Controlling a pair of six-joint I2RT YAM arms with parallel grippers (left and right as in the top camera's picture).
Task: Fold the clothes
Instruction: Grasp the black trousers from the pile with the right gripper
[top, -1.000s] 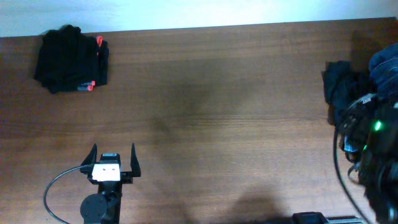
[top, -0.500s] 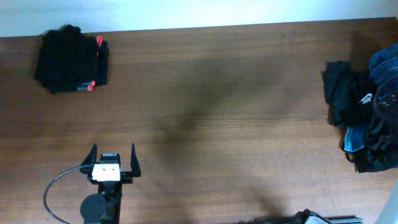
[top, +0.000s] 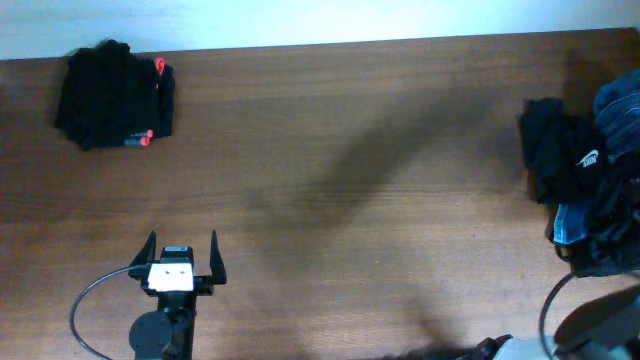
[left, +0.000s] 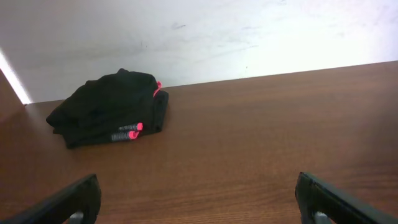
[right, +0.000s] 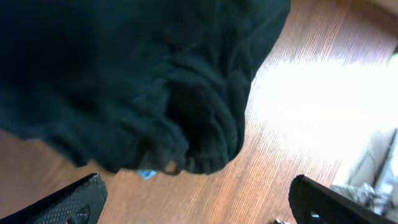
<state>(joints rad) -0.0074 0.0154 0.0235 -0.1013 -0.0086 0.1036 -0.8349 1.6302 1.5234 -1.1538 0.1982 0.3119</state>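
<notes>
A folded black garment with pink trim (top: 113, 96) lies at the table's back left; it also shows in the left wrist view (left: 111, 107). A heap of unfolded dark clothes (top: 575, 170), one with a white logo and a blue tag, lies at the right edge. My left gripper (top: 181, 256) is open and empty near the front left, far from the folded garment. My right gripper (right: 198, 202) is open and empty, just beside the dark heap (right: 137, 81). In the overhead view only part of the right arm shows at the bottom right corner.
A blue denim piece (top: 620, 100) sits at the far right edge behind the heap. The wooden table (top: 350, 180) spreads between the two piles. A pale wall (left: 199, 31) runs behind the table's back edge.
The right arm has pulled back from over the heap toward the bottom right corner, uncovering the dark clothes. The left arm has not moved.
</notes>
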